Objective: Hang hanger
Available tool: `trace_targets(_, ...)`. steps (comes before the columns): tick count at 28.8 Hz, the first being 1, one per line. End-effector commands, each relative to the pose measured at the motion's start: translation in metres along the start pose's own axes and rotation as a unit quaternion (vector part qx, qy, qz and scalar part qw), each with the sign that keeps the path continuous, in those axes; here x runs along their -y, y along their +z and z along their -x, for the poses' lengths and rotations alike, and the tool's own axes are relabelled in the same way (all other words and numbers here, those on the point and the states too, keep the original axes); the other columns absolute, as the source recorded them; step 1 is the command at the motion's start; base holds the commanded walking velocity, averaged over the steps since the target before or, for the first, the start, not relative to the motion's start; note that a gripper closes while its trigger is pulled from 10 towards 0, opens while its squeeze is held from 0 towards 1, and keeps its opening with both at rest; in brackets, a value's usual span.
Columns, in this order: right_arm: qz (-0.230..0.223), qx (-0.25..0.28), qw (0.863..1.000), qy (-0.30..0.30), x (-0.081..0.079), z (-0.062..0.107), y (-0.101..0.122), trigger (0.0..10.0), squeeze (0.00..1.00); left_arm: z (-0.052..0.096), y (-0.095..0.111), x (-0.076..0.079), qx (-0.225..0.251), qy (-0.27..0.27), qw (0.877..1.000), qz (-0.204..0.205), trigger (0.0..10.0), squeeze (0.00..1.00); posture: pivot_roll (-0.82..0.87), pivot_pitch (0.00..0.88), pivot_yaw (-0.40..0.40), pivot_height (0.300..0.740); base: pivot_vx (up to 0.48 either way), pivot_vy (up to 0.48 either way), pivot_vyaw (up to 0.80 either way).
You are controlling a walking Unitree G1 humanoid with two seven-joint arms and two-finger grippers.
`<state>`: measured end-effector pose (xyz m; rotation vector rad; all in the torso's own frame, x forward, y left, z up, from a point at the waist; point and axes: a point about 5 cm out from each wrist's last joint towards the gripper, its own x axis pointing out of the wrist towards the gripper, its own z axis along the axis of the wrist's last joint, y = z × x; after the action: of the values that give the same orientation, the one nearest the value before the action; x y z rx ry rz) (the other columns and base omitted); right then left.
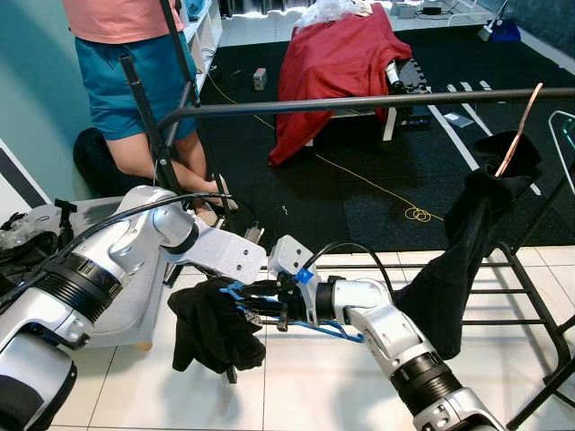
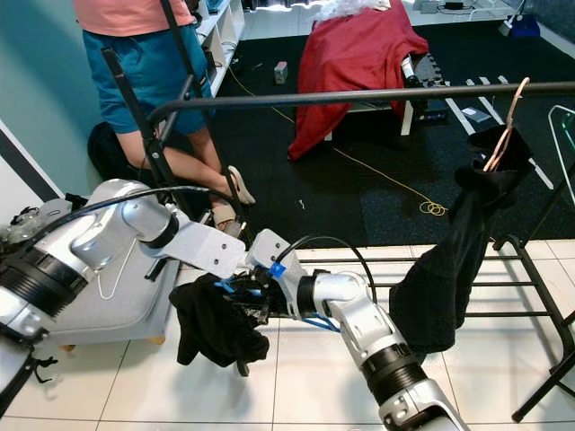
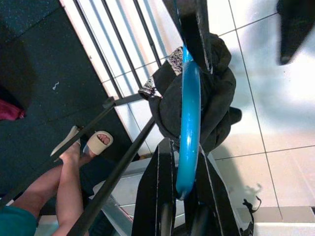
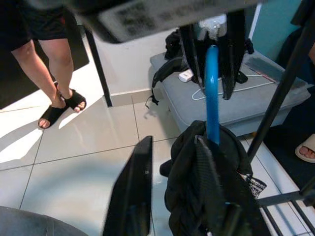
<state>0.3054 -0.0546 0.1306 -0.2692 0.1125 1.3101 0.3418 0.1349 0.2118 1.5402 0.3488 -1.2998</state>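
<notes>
- Taking the rack rail (image 1: pixel 359 102) as my landmark: a person (image 1: pixel 135 81) stands at its left end, behind the slanted post, so I would keep any swing away from that side.
- My left hand (image 3: pixel 189 147) is low in front of the rail, below its left half. Its wrist view shows its black fingers (image 3: pixel 152 196) lying on either side of the blue hanger (image 3: pixel 189 113), apparently clamped on it, though I judge that rather than see it outright.
- The hanger sits well below the rail, over the tiled floor, with a black garment (image 1: pixel 211 328) bunched on it and drooping.
- My right hand (image 1: pixel 269 301) meets the hanger from the rail's right side. In its wrist view one finger (image 4: pixel 135 191) stands apart from the cloth, so I cannot tell whether it grips.
- To do this well, I think I should raise the hanger level, hook uppermost, and clear the bar before lowering.
- A dark garment (image 1: pixel 467 242) on a wooden hanger (image 1: pixel 519 130) hangs under the rail's right end; I would aim for the bare middle.
</notes>
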Motion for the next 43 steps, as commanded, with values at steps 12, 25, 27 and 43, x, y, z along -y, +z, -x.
trace_targets(12, 0.034, -0.027, 0.998, -0.04, 0.008, -0.018, -0.005, 10.0, 0.0, 0.015, 0.014, -0.007, 0.014, 0.009, 1.0, -0.019, 0.0, 0.0, -0.02, 0.113, 0.087, 0.74, 0.0, 0.0, 0.0)
trace_targets(25, 0.038, 0.007, 0.998, -0.04, 0.011, -0.02, 0.006, 10.0, 0.0, 0.015, 0.016, -0.005, 0.015, 0.0, 1.0, -0.024, 0.0, 0.0, -0.02, 0.117, 0.085, 0.74, 0.0, 0.0, 0.0)
trace_targets(27, 0.035, 0.019, 0.998, -0.041, 0.012, -0.022, 0.009, 10.0, 0.0, 0.015, 0.017, -0.004, 0.015, -0.001, 1.0, -0.024, 0.0, 0.0, -0.02, 0.118, 0.087, 0.74, 0.0, 0.0, 0.0)
trace_targets(43, 0.037, 0.032, 0.998, -0.031, 0.016, -0.028, 0.016, 0.0, 0.0, 0.013, 0.018, 0.001, 0.016, -0.013, 1.0, -0.023, 0.0, 0.0, -0.03, 0.12, 0.086, 0.74, 0.0, 0.0, 0.0)
